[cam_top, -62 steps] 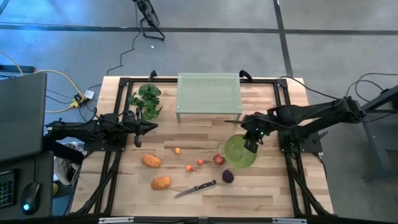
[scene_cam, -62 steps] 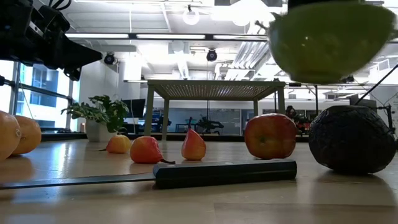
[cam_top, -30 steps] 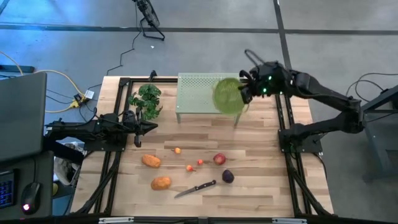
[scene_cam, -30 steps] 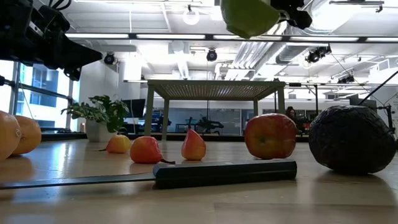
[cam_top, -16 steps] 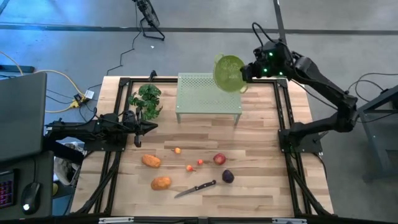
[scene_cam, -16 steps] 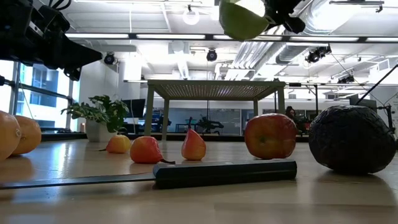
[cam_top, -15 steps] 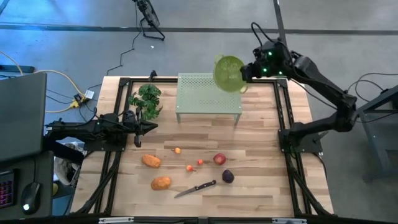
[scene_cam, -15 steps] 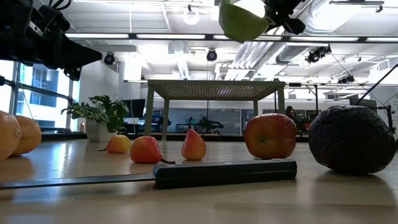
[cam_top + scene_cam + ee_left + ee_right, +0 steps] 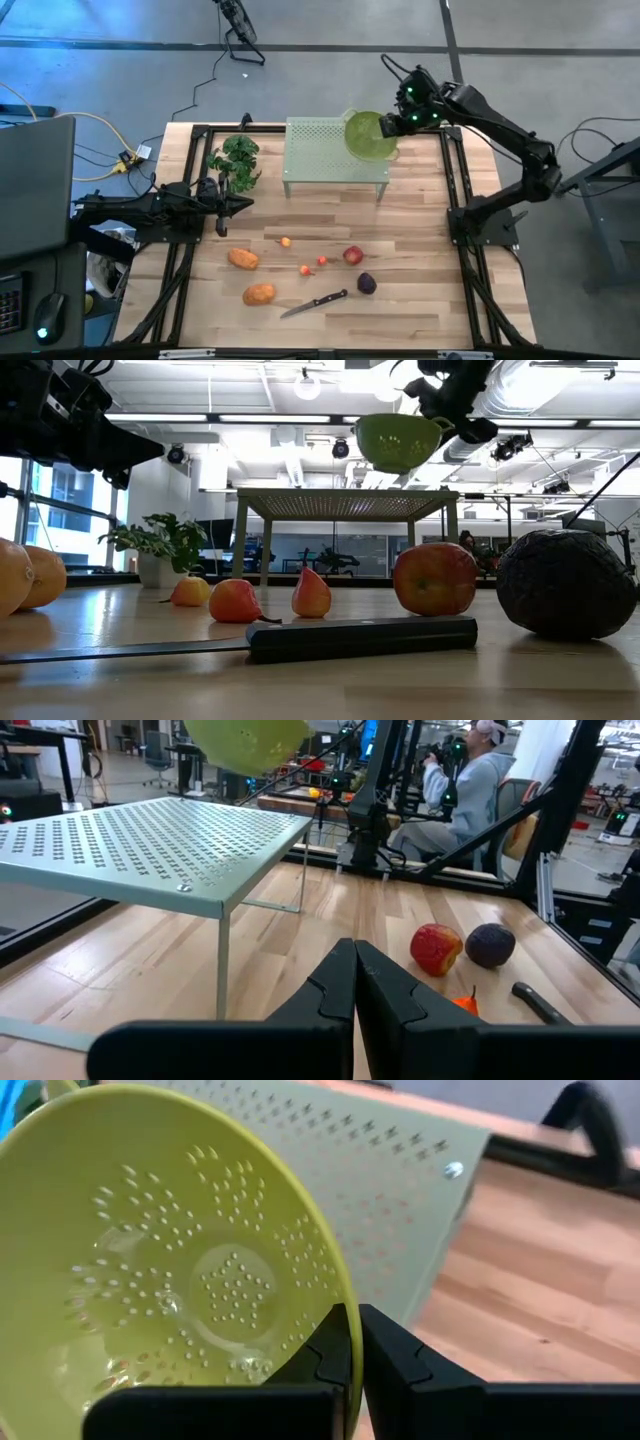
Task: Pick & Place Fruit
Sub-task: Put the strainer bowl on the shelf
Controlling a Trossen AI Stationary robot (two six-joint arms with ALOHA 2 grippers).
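Note:
My right gripper (image 9: 397, 124) is shut on a light green colander (image 9: 366, 135) above the right far part of the perforated green stand (image 9: 336, 150). In the low view the colander (image 9: 400, 440) hangs upright, clear of the stand top (image 9: 345, 502). On the near half of the table lie two orange ovals (image 9: 243, 258) (image 9: 259, 294), a red round fruit (image 9: 352, 256), a dark purple one (image 9: 367, 284) and tiny ones (image 9: 305, 269). My left gripper (image 9: 245, 203) waits shut at the table's left, apart from everything. My right gripper holds the colander by its rim (image 9: 347, 1342) on the side toward the table's right. The rim is pinched, one finger (image 9: 325, 1350) inside the bowl and one outside. The fingers come from the right, slanting down. The colander is lifted clear, its opening up.
A black-handled knife (image 9: 315, 303) lies near the purple fruit. A green leafy bunch (image 9: 235, 160) sits at the far left. Bare wood (image 9: 420, 290) lies to the right of the fruit. A seated person (image 9: 465, 780) shows in the room beyond the table.
My right gripper has carried the colander toward the table's far edge, then back a little and down toward the stand top. The colander, tipped on its side a second ago, has turned upright with its opening up. The left arm and the fruit have kept still.

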